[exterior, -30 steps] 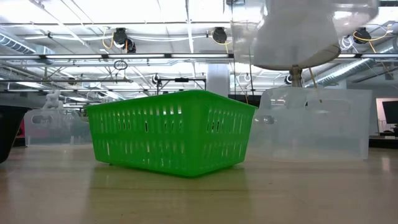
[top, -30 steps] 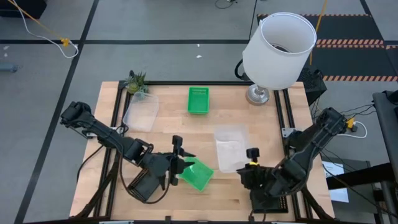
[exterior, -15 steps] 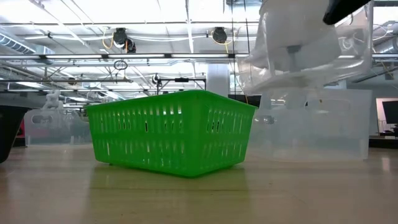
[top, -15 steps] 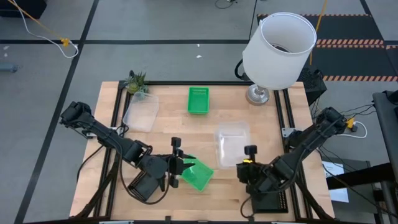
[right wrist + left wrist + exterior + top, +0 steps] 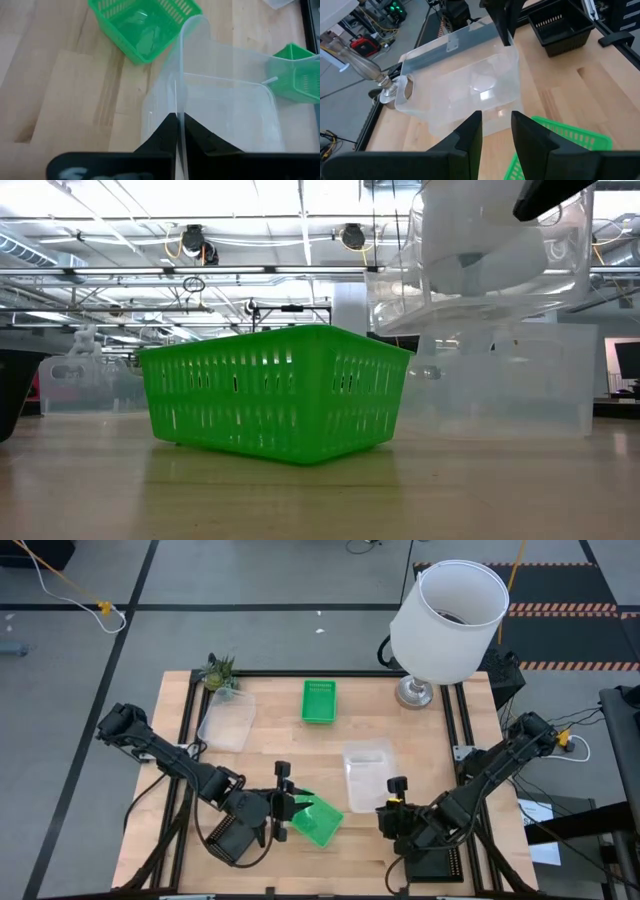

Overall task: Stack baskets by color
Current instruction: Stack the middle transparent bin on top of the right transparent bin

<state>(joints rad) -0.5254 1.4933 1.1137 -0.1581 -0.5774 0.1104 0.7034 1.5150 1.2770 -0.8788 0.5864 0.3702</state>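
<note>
My right gripper (image 5: 387, 796) is shut on a clear basket (image 5: 480, 260), holding it in the air over a second clear basket (image 5: 510, 380) that stands on its bottom on the table right of centre. A green basket (image 5: 320, 821) stands on its bottom near the front edge. My left gripper (image 5: 295, 804) hovers above that basket's left side, fingers a little apart with nothing between them (image 5: 496, 125). Another green basket (image 5: 319, 701) sits at the far middle, and a third clear basket (image 5: 228, 723) at the far left. My right gripper pinches the clear basket's thin side wall (image 5: 180, 107) at the rim, toward its near right corner, one finger inside and one outside. The fingers slant down from the table's near right. The basket hangs roughly level, clear of the clear basket below.
A white lamp (image 5: 448, 610) stands at the far right corner and a small plant (image 5: 218, 672) at the far left corner. Black baskets lie under each arm near the front, at the left (image 5: 232, 835) and right (image 5: 435, 862). Bare wood lies between the green baskets.
My right gripper has come down a little toward the clear basket on the table, carrying the held clear basket. That basket has sunk into the low view, first tilted, and now hangs nearly level.
</note>
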